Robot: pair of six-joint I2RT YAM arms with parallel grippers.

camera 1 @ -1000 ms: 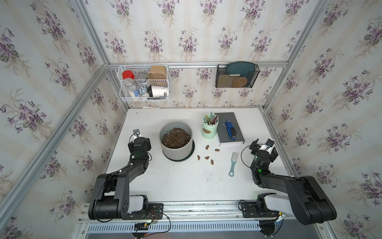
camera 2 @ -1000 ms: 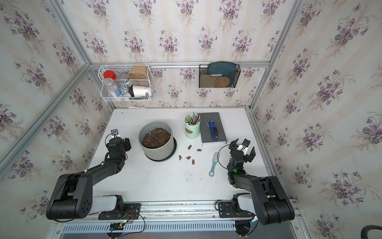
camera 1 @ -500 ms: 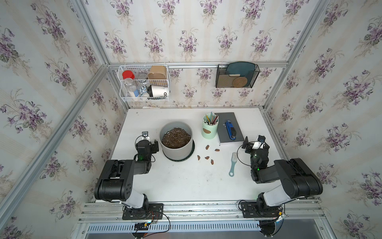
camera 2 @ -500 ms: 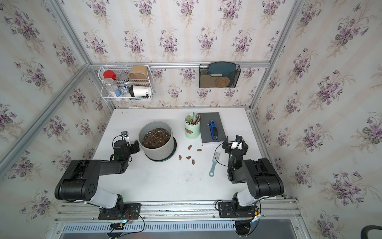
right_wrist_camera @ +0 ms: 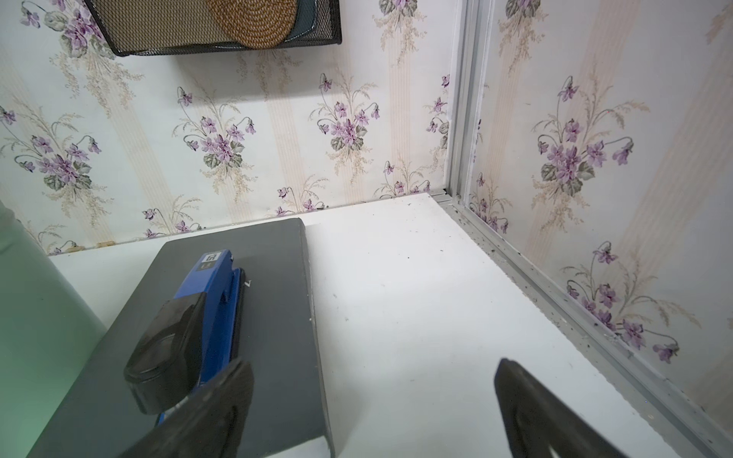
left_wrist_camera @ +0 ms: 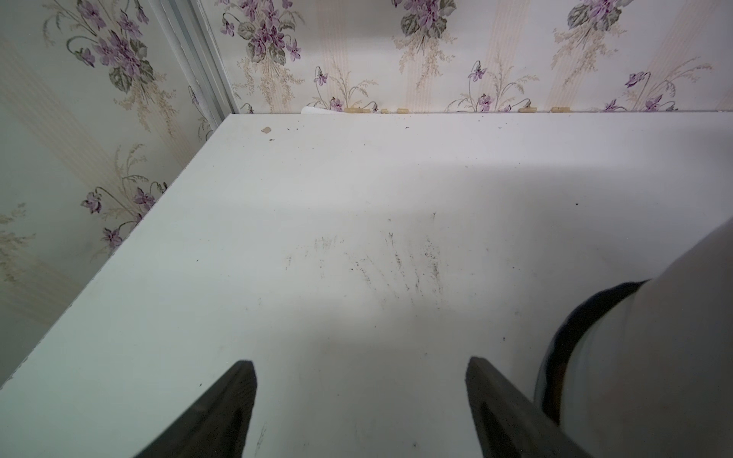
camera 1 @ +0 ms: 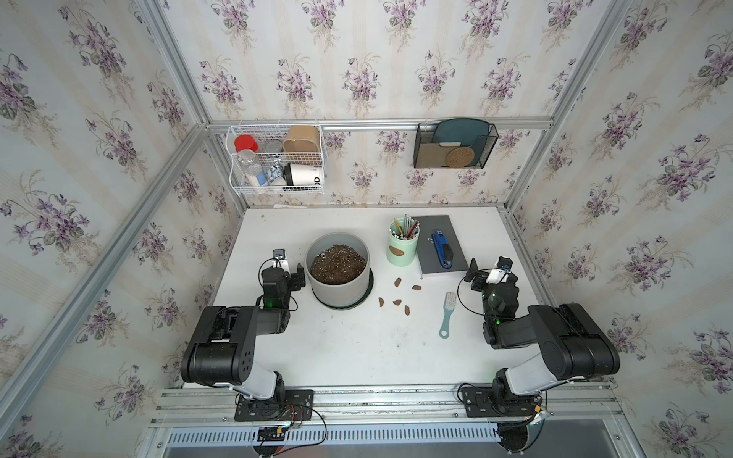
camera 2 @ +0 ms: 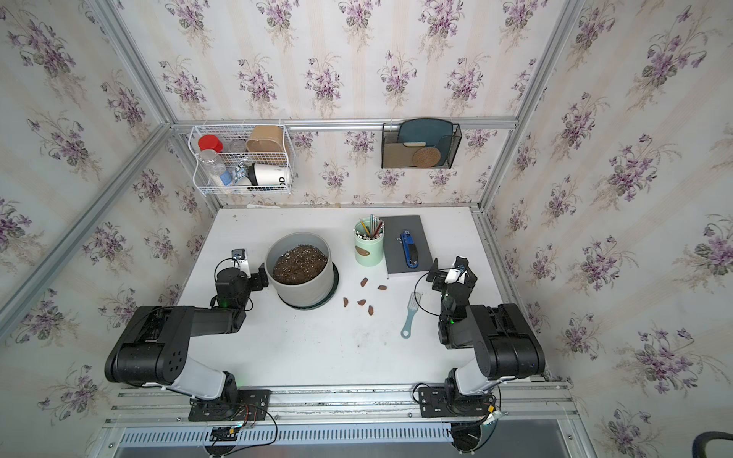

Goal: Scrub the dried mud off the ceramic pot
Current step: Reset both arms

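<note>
Standing upright, mouth up, the ceramic pot (camera 1: 337,295) (camera 2: 303,292) in both top views has the left gripper (camera 1: 291,270) just beside it, spread and empty; dried mud (camera 1: 396,302) lies past its other side. Left wrist: fingers (left_wrist_camera: 234,396) apart, holding nothing. Right wrist: right gripper (right_wrist_camera: 375,365) wide, empty; stapler (right_wrist_camera: 206,301) label unreadable.

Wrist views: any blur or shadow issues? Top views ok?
Left wrist view: the ceramic pot at the frame edge is soft and out of focus; a diffuse shadow band crosses the table. Right wrist view: the mint-green cup is a blurred mass, the stapler sharp. In both top views: even light, no glare, the dried mud distinct.
</note>
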